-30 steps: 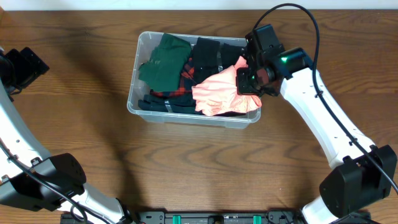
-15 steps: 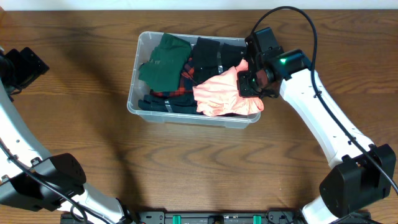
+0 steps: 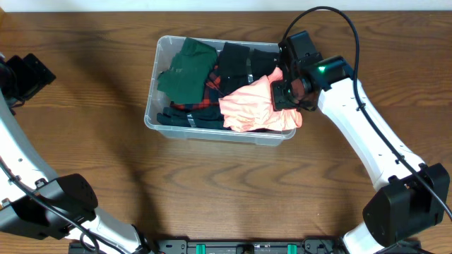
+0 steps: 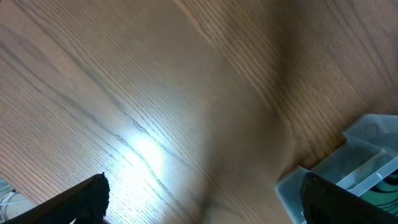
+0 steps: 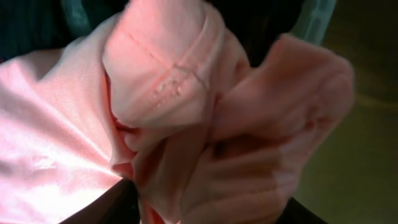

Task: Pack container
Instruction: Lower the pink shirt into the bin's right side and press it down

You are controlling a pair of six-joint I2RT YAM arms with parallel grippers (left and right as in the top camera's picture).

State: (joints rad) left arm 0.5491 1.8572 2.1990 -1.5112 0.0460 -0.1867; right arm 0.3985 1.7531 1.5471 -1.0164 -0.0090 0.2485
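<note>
Container point(image 3: 212, 134) clear, colourless; inside: dark green garment point(image 3: 185, 67), black garment point(image 3: 233, 65), red-and-black plaid cloth point(image 3: 210, 90), dark navy cloth point(image 3: 185, 118), plain salmon-pink garment point(image 3: 247, 106) with a same-colour stitched seam; table point(image 3: 85, 162) mid-brown, streaked wood grain.

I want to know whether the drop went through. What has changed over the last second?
The right gripper edged slightly right above the pink cloth, and the cloth's right edge spread a little toward the right end of the container. The cloth is now being let go as the right gripper opens. The left gripper stayed open, off to the left, and the other clothes did not move.
</note>
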